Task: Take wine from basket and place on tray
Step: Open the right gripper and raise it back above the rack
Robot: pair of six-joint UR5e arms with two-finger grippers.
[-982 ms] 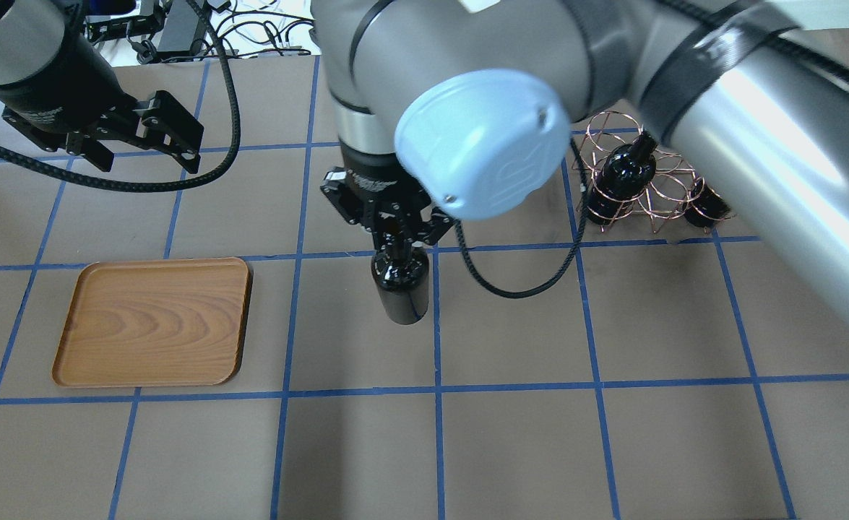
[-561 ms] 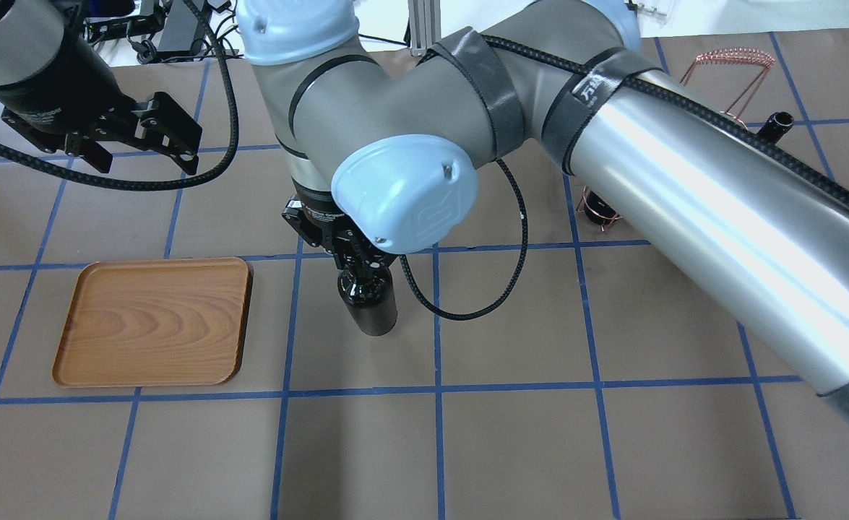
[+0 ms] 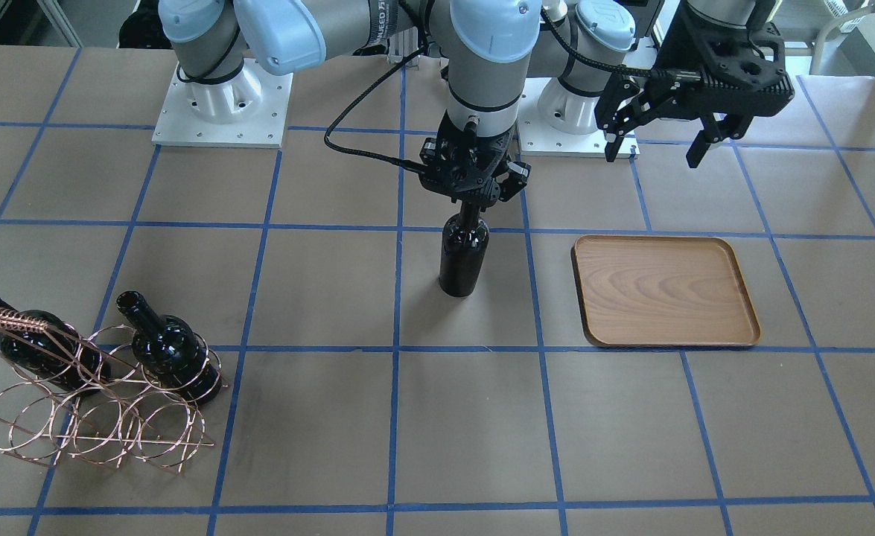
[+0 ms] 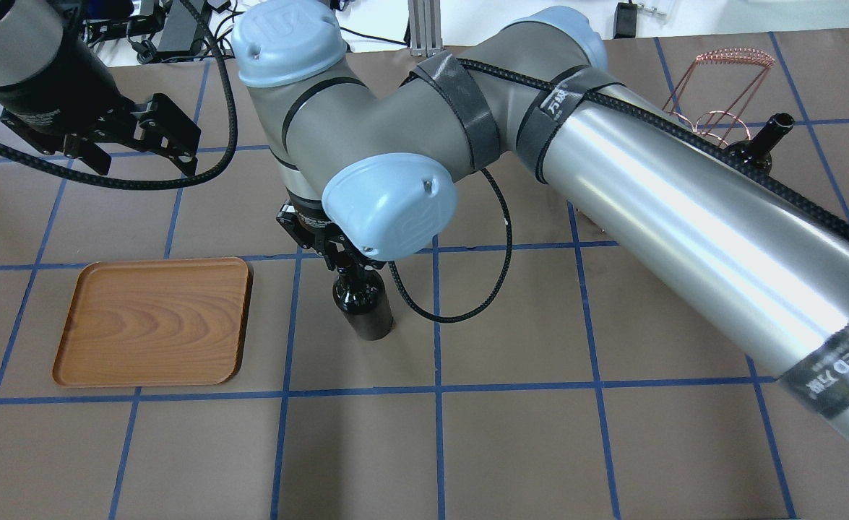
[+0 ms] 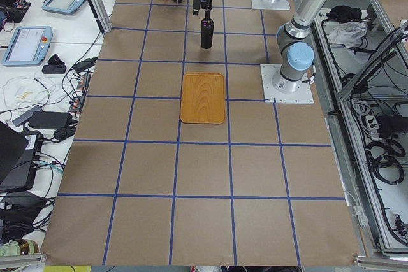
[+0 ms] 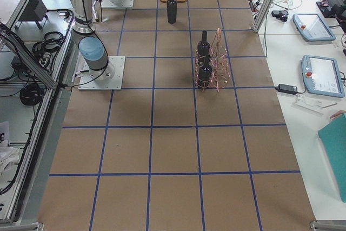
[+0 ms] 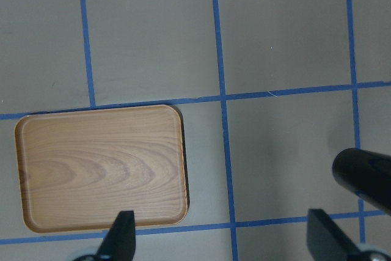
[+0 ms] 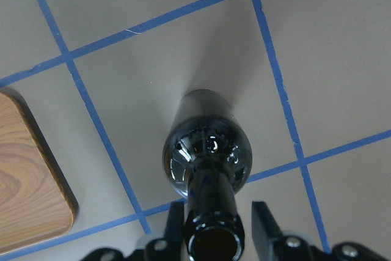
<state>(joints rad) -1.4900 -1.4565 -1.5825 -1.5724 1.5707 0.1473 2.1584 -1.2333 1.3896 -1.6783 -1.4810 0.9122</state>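
Note:
My right gripper [image 3: 473, 195] is opening around the neck of a glossy black wine bottle [image 3: 463, 257], which stands upright on the table. In the overhead view the bottle [image 4: 365, 303] stands just right of the brown wooden tray [image 4: 153, 321]. The right wrist view shows the bottle [image 8: 208, 157] from above, with the tray corner [image 8: 24, 175] at the left. My left gripper [image 4: 142, 162] is open and empty, high behind the tray [image 7: 101, 166]. The copper wire basket [image 3: 87, 417] holds two more bottles [image 3: 173, 350].
The brown table [image 3: 467, 432] carries a grid of blue tape lines. My right arm's long link [image 4: 684, 209] crosses the overhead view and hides most of the basket [image 4: 727, 61]. Both robot bases [image 3: 221, 104] stand at the table's far edge in the front-facing view.
My right arm has carried the bottle leftward in the overhead view, from mid-table to close beside the tray. The left gripper has not moved.

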